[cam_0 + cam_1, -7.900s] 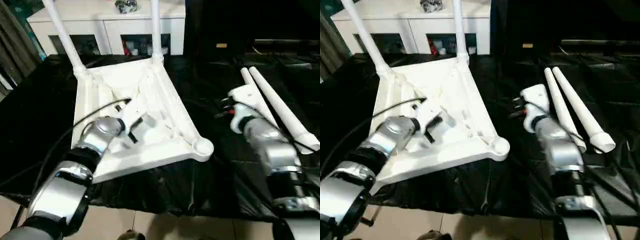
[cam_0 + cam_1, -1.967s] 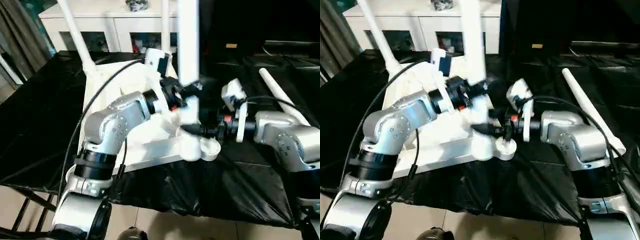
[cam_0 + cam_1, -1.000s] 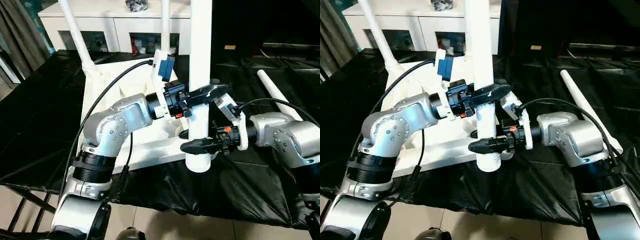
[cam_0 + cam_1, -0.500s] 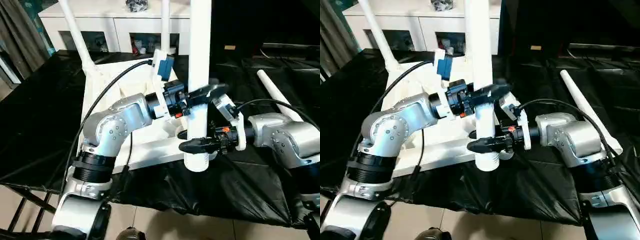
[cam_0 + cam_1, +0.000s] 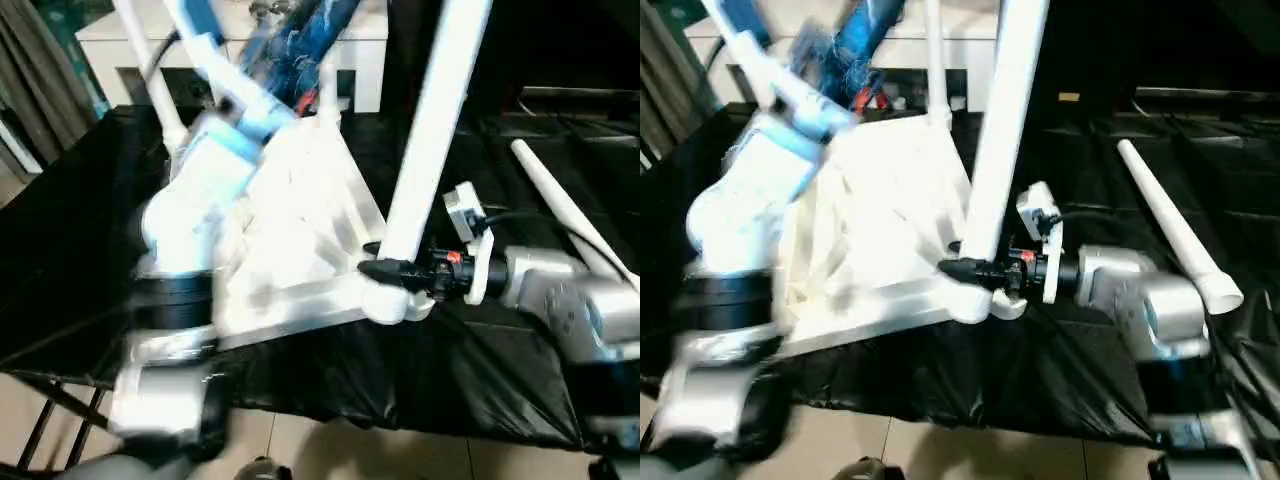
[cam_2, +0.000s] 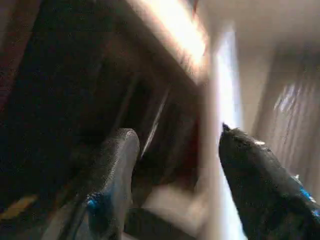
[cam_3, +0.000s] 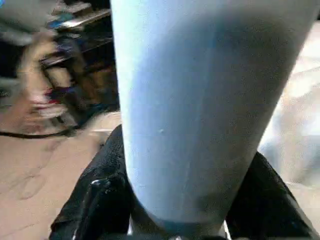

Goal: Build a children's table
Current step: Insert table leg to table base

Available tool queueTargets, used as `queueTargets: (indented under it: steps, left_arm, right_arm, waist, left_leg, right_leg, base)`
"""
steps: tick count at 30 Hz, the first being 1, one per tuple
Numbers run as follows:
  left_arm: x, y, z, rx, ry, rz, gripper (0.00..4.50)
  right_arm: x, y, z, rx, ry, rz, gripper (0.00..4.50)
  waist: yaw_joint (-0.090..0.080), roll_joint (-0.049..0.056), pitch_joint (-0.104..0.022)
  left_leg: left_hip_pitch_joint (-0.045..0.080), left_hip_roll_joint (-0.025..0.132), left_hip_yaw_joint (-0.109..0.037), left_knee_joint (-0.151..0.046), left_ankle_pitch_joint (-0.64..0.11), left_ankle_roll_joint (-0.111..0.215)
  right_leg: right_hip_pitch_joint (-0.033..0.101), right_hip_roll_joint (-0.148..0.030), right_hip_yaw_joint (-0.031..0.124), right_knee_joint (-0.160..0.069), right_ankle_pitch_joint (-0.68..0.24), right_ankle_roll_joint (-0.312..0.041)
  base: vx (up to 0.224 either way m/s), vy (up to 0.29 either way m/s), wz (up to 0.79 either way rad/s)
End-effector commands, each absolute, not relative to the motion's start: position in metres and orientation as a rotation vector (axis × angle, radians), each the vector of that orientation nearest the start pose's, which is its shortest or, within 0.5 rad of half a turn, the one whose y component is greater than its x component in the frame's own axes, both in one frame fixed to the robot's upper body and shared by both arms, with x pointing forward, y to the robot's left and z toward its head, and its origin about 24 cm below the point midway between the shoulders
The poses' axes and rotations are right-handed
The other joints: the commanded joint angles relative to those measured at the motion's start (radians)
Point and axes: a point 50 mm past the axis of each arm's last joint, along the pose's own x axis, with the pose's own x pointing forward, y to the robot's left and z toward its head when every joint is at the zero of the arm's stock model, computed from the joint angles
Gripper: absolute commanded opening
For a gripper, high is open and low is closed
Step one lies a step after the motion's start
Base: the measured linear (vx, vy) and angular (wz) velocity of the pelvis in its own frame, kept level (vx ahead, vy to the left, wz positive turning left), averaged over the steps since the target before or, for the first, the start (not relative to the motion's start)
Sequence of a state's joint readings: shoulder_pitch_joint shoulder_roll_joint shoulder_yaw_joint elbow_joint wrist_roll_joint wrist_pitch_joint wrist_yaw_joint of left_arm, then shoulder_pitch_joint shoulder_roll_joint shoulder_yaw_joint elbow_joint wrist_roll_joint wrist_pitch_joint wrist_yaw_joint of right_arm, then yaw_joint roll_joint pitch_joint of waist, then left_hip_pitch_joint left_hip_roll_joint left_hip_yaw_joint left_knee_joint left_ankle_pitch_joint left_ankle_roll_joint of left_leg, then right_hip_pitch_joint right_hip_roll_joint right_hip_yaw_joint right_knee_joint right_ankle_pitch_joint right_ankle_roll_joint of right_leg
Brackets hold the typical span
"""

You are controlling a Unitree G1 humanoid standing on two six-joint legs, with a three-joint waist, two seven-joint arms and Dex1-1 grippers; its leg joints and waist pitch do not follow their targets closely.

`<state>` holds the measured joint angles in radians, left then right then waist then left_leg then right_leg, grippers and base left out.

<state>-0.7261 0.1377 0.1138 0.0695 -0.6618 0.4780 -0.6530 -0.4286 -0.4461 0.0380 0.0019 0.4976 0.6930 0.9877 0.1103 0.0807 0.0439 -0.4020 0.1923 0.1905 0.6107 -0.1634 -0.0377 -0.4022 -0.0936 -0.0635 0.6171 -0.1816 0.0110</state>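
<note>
1. Since 1 second ago, left pincer (image 6: 175, 170) has let go of the leg (image 5: 428, 130) and swung up, fingers apart, holding nothing.
2. Right pincer (image 5: 385, 270) clamps the leg's base at the tabletop (image 5: 300, 215) near corner socket; leg now leans.
3. 1 spare leg (image 5: 1165, 220) lies on the black surface (image 5: 80, 240).

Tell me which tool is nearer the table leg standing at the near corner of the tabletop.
Right. The right tool clamps that table leg just above the tabletop's corner socket. The left tool, open with nothing between its fingers, is raised away toward the far cabinet.
</note>
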Motion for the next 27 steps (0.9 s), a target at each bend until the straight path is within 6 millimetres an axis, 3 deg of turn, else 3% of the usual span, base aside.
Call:
queueTargets:
  steps: [1,3,5,6,8,10,11,19,27]
  left_arm:
    - [0.32,0.088,0.189,-0.132,-0.17,-1.087,2.97]
    - [0.314,0.088,0.168,-0.036,-0.088,-1.119,2.97]
    - [0.311,0.089,0.159,-0.001,-0.054,-1.127,2.97]
    - [0.302,0.09,0.133,0.104,0.055,-1.169,2.97]
    - [0.297,0.09,0.118,0.175,0.118,-1.195,2.97]
    - [0.293,0.09,0.101,0.241,0.183,-1.211,2.97]
    - [0.293,0.09,0.095,0.249,0.203,-1.212,2.97]
    - [0.295,0.086,0.069,0.257,0.302,-1.163,2.97]
    - [0.296,0.092,0.053,0.296,0.365,-1.13,2.2]
  right_arm:
    - [0.295,-0.155,0.12,0.047,0.241,1.01,1.9]
    - [0.298,-0.159,0.118,0.034,0.225,0.931,1.9]
    - [0.299,-0.161,0.117,0.046,0.216,0.895,1.89]
    - [0.301,-0.165,0.114,0.028,0.193,0.797,1.89]
    - [0.302,-0.166,0.111,0.009,0.186,0.746,1.89]
    - [0.303,-0.168,0.106,0.003,0.195,0.689,1.89]
    - [0.303,-0.169,0.104,-0.003,0.204,0.666,1.89]
    - [0.301,-0.169,0.097,-0.024,0.218,0.605,1.89]
    - [0.302,-0.162,0.096,-0.054,0.197,0.626,1.89]
  waist:
    - [-0.001,-0.015,-0.074]
    - [-0.004,-0.009,-0.074]
    - [-0.006,-0.008,-0.074]
    - [-0.003,-0.007,-0.075]
    - [-0.011,-0.007,-0.07]
    - [-0.011,0.004,-0.071]
    - [-0.012,0.002,-0.07]
    - [-0.028,0.005,-0.07]
    - [-0.037,0.007,-0.071]
  left_leg:
    - [0.028,0.031,-0.023,-0.068,-0.181,0.008]
    - [0.03,0.031,-0.022,-0.074,-0.206,-0.019]
    - [0.032,0.03,-0.02,-0.075,-0.218,-0.023]
    - [0.032,0.031,-0.022,-0.076,-0.221,-0.03]
    - [0.028,0.027,-0.02,-0.08,-0.247,-0.033]
    - [0.033,0.026,-0.02,-0.078,-0.255,-0.04]
    - [0.032,0.026,-0.019,-0.08,-0.259,-0.04]
    - [0.027,0.022,-0.021,-0.081,-0.281,-0.034]
    - [0.027,0.024,-0.021,-0.08,-0.27,-0.016]
  right_leg:
    - [0.042,-0.043,0.031,-0.081,-0.267,-0.14]
    - [0.037,-0.041,0.033,-0.078,-0.261,-0.136]
    - [0.036,-0.041,0.034,-0.076,-0.246,-0.147]
    - [0.037,-0.042,0.033,-0.074,-0.221,-0.159]
    - [0.038,-0.041,0.033,-0.075,-0.241,-0.15]
    - [0.036,-0.042,0.036,-0.077,-0.251,-0.147]
    - [0.035,-0.042,0.036,-0.082,-0.256,-0.144]
    - [0.041,-0.043,0.033,-0.085,-0.279,-0.146]
    - [0.039,-0.042,0.033,-0.085,-0.259,-0.158]
  base:
    - [0.0,0.0,0.0]
    - [0.0,0.0,0.0]
    - [0.0,0.0,0.0]
    - [0.0,0.0,0.0]
    - [0.0,0.0,0.0]
    - [0.0,0.0,0.0]
    - [0.0,0.0,0.0]
    - [0.0,0.0,0.0]
    - [0.0,0.0,0.0]
